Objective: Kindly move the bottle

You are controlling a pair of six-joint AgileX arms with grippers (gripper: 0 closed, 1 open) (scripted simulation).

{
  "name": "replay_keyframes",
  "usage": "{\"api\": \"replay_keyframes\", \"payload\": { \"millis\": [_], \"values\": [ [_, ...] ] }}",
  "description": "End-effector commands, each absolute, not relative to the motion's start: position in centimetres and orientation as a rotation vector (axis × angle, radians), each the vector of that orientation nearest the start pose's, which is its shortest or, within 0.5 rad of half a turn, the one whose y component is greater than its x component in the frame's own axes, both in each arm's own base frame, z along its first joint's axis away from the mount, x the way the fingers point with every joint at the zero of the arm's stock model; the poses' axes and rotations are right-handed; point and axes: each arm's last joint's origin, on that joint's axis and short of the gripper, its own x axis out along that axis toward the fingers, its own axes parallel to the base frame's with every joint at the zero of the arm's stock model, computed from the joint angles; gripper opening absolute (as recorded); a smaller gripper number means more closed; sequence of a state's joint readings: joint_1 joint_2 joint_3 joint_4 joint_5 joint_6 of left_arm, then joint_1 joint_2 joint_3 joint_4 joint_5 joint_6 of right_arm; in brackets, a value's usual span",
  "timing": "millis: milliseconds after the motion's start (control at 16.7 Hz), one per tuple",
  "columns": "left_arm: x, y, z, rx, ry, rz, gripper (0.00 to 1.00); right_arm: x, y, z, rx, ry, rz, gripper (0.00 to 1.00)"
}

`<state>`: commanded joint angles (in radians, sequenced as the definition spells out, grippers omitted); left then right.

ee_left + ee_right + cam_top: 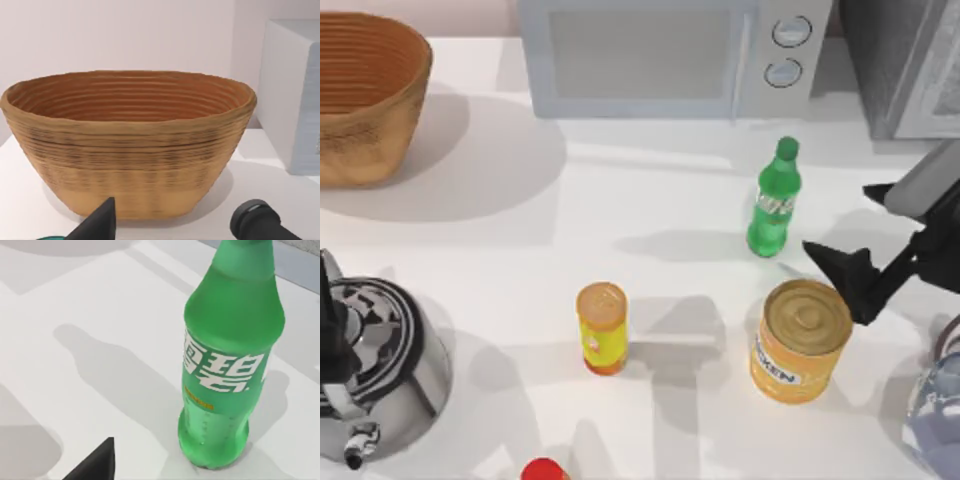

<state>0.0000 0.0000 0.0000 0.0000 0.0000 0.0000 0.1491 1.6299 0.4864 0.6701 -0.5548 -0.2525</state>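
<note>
Right gripper (pixel 842 268), frame right, jaws spread, empty, near upright bottle (pixel 774 201). Advise: square jaws on label band, then close.

Left arm parked, frame left.

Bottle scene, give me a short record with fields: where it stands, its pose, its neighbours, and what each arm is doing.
bottle: upright, right half of the table, in front of the microwave
contact: none, it stands free
right end effector: open, beside the bottle, not touching
nearest neighbour: can, nearer the front edge
left end effector: facing the basket
task state: bottle not yet grasped
</note>
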Motion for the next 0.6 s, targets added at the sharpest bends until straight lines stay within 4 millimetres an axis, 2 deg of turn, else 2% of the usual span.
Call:
{"api": "replay_keyframes", "payload": {
  "millis": [120, 300, 600],
  "values": [
    [10.6, -0.1, 16.0, 0.0, 0.0, 0.0, 1.0, 27.9, 5.9, 12.3, -0.151, 0.373, 0.758, 1.0],
    [10.6, -0.1, 16.0, 0.0, 0.0, 0.0, 1.0, 30.2, 6.2, 12.4, -0.148, 0.347, 0.749, 1.0],
    [10.6, -0.1, 16.0, 0.0, 0.0, 0.0, 1.0, 34.0, 9.0, 9.7, -0.151, 0.363, 0.746, 1.0]
  ]
}}
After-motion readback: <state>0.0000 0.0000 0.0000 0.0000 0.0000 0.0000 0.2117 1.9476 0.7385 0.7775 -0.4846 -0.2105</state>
